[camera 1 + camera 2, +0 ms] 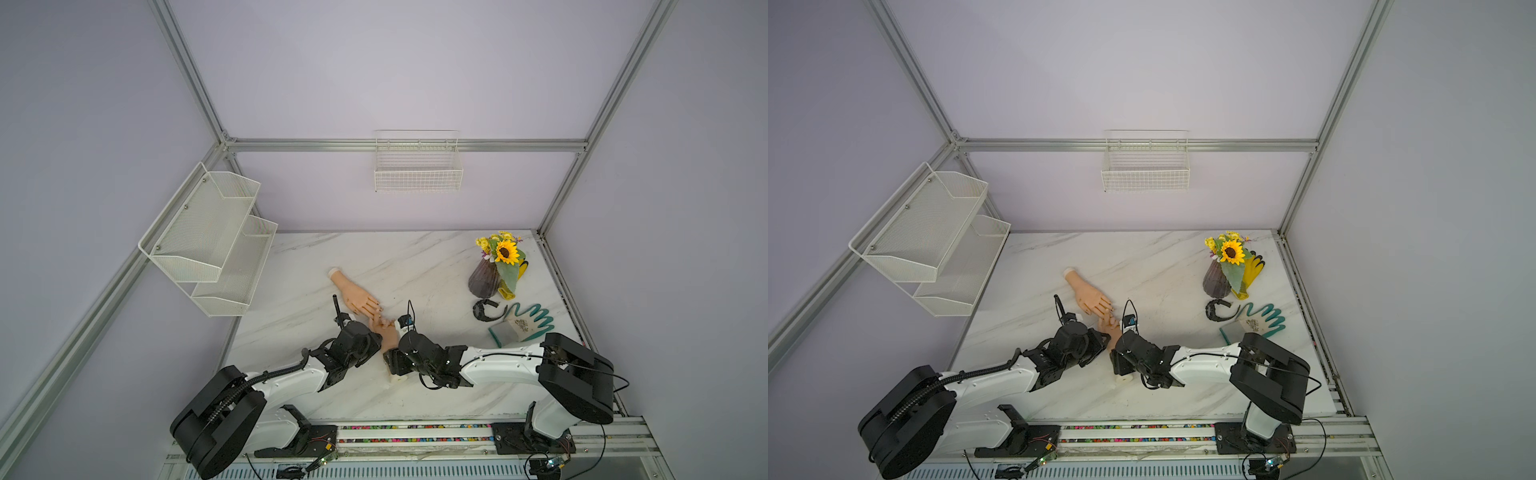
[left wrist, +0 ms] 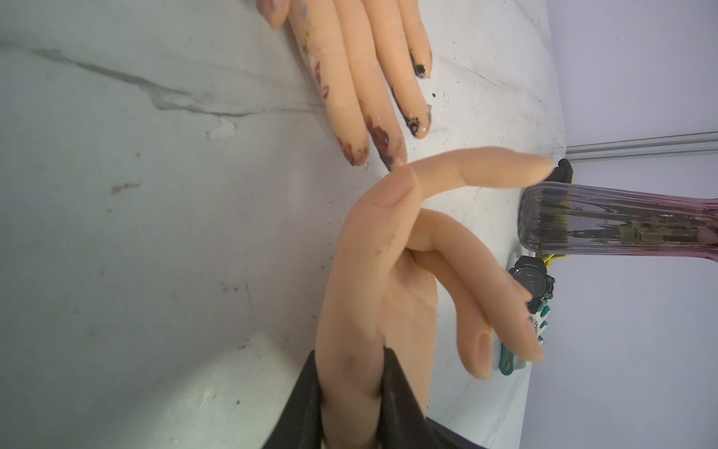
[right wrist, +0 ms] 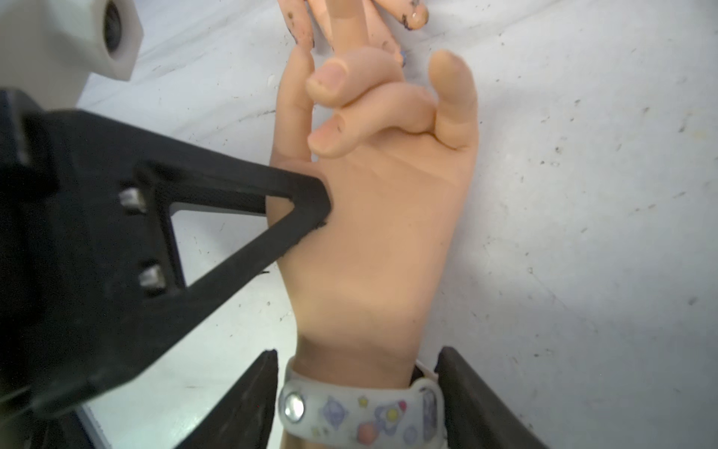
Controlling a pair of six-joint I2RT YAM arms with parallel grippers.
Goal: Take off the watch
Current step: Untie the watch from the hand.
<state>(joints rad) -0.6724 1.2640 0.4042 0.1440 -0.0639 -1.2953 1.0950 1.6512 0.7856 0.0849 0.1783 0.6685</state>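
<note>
Our left tool (image 2: pixel 349 363) clamps the dummy hand (image 2: pixel 373 280); our right tool (image 3: pixel 357 361) gapes wide, the watch (image 3: pixel 361 414) lying crosswise between its jaws, low in the frame.

Item count, by kind:

- Mannequin hands: two, a stained mannequin hand (image 1: pixel 357 297) and a clean mannequin hand (image 3: pixel 380 233).
- Watches: two, a white-strap watch (image 3: pixel 361 416) and a black watch (image 1: pixel 484 309).
- Gloves: two, a teal glove (image 1: pixel 525 322) and a yellow glove (image 1: pixel 1252 266).
- Vase (image 1: pixel 483 281): one, holding one bouquet (image 1: pixel 503 249).
- Wire basket (image 1: pixel 417 178): one.
- Mesh rack (image 1: pixel 208 232): one, with two tiers.
- Robot arms: two, a left arm (image 1: pixel 291 378) and a right arm (image 1: pixel 498 365).
- Tools: two, a left tool (image 2: pixel 349 361) and a right tool (image 3: pixel 357 361).
- Table (image 1: pixel 415 257): one.
</note>
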